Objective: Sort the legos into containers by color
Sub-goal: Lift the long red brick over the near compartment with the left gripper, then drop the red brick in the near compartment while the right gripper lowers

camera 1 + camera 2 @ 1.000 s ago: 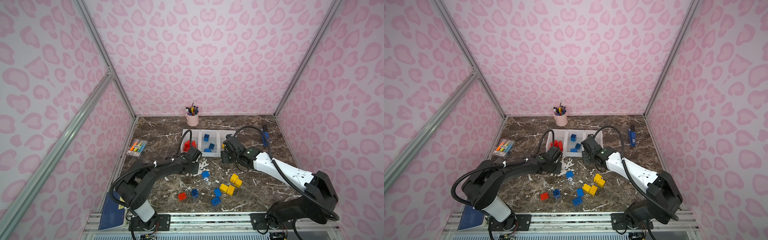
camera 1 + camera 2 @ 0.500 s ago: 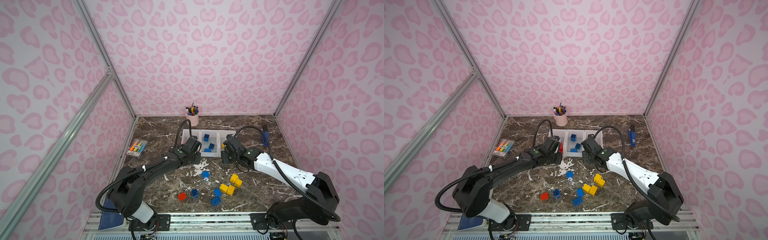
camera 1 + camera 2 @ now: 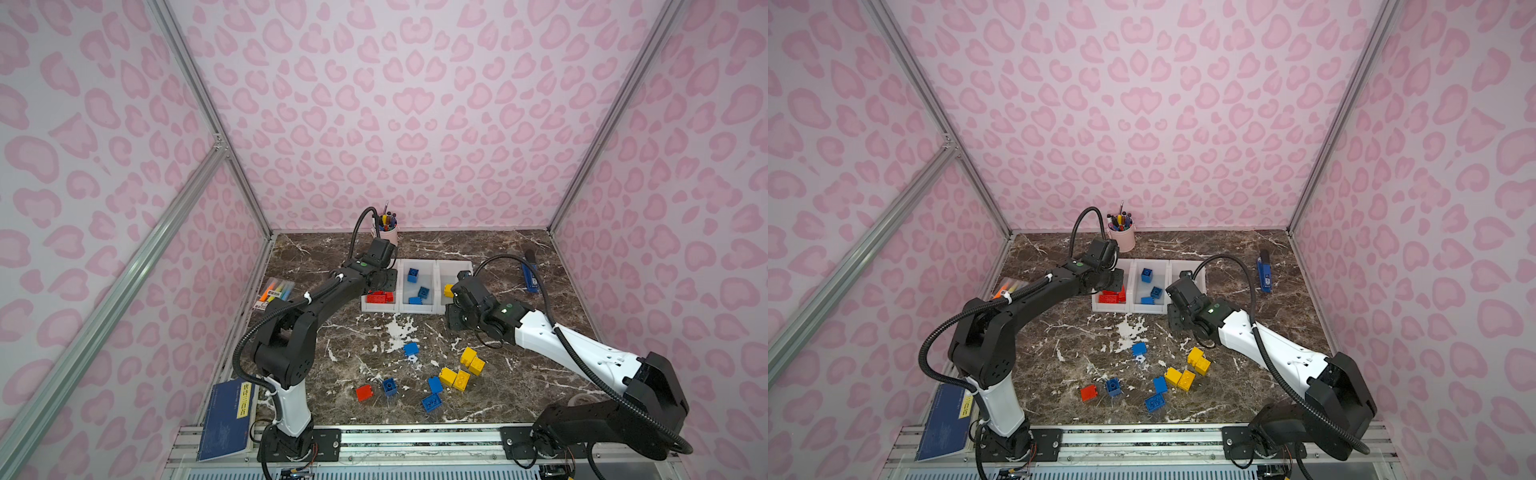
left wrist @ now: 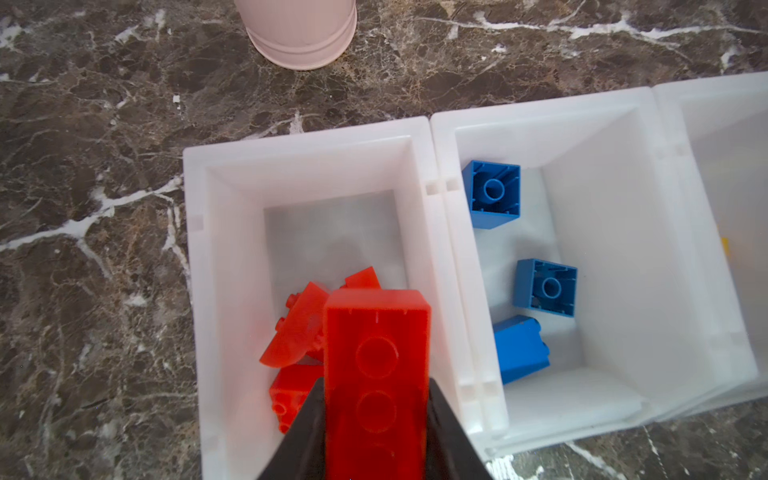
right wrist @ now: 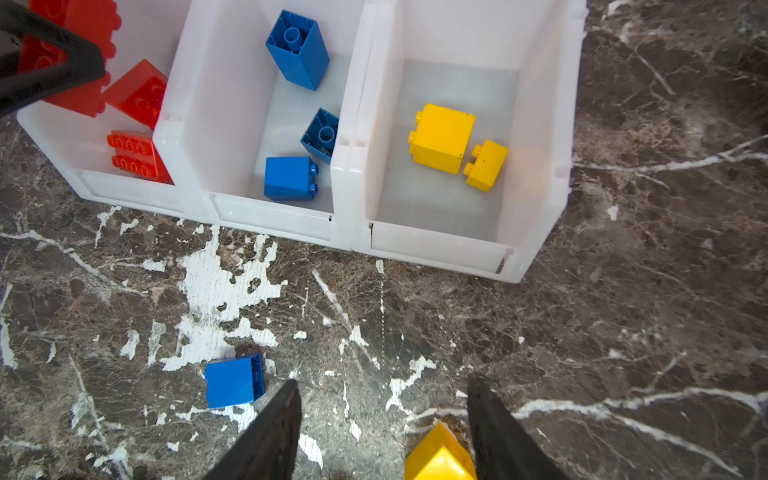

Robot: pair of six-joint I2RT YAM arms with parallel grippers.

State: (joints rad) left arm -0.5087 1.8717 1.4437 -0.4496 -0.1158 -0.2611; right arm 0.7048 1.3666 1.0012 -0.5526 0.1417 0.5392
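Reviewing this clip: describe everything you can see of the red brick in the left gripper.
The red brick is an oblong of glossy solid-red plastic, with a row of round marks on the face toward the left wrist camera. The left gripper is shut on its long sides, black fingers pressing each flank. It hangs over the white end bin, above other red bricks; contact with them is unclear.

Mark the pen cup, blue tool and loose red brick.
pen cup [image 3: 1125, 242], in a top view, pink wall
blue tool [image 3: 1265, 275], in a top view, middle
loose red brick [image 3: 1088, 392], in a top view, top face
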